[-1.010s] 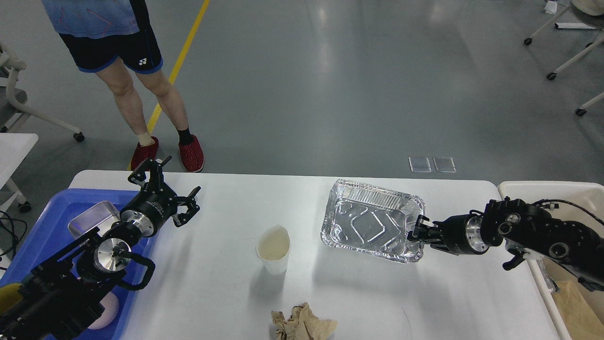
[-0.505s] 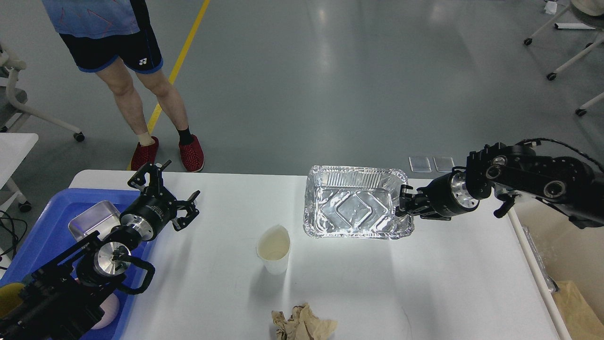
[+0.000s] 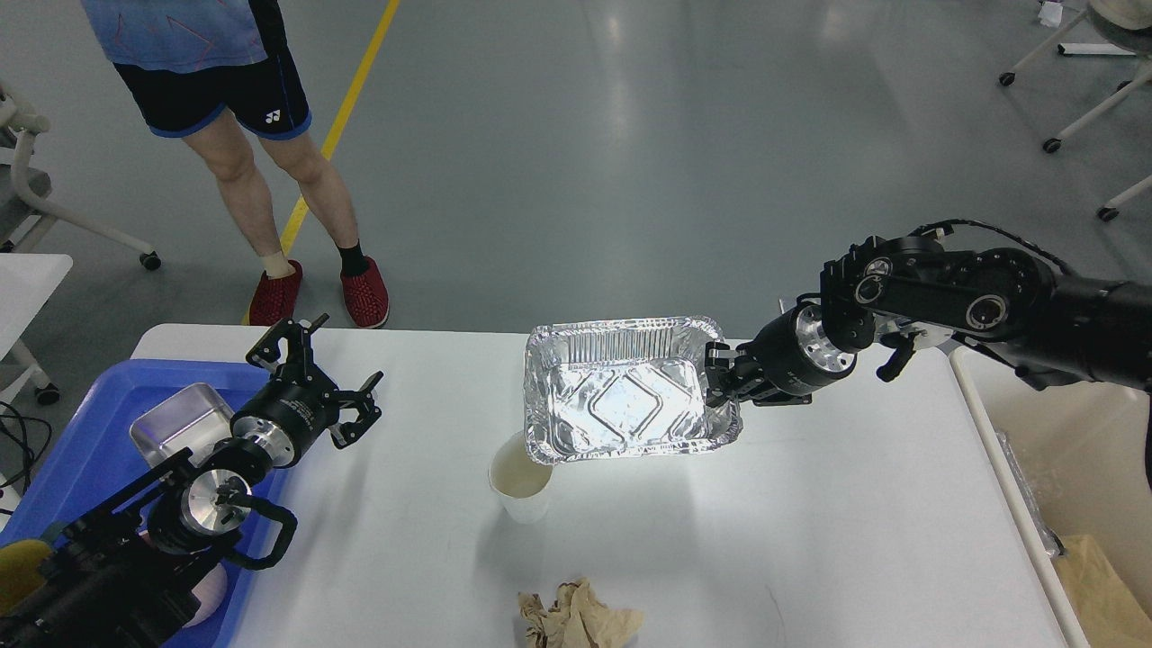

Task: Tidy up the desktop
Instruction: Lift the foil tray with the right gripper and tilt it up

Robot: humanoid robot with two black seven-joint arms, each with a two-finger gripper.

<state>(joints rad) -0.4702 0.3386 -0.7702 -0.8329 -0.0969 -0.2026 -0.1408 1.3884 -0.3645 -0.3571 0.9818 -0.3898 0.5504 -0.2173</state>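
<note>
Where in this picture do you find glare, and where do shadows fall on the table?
Head view: strong glare off the foil tray held by the right gripper; pale streaks of reflected light on the grey floor; soft shadows on the desktop beside the paper cup and under the tray.

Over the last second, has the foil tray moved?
Yes. The foil tray, held by the right gripper, has moved left across the desktop; its corner now overlaps the paper cup.

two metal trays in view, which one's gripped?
The crinkled foil tray, pinched at its right rim by the right gripper above the desktop. The smooth steel pan lies in the blue tray, untouched; the left gripper is open.
</note>
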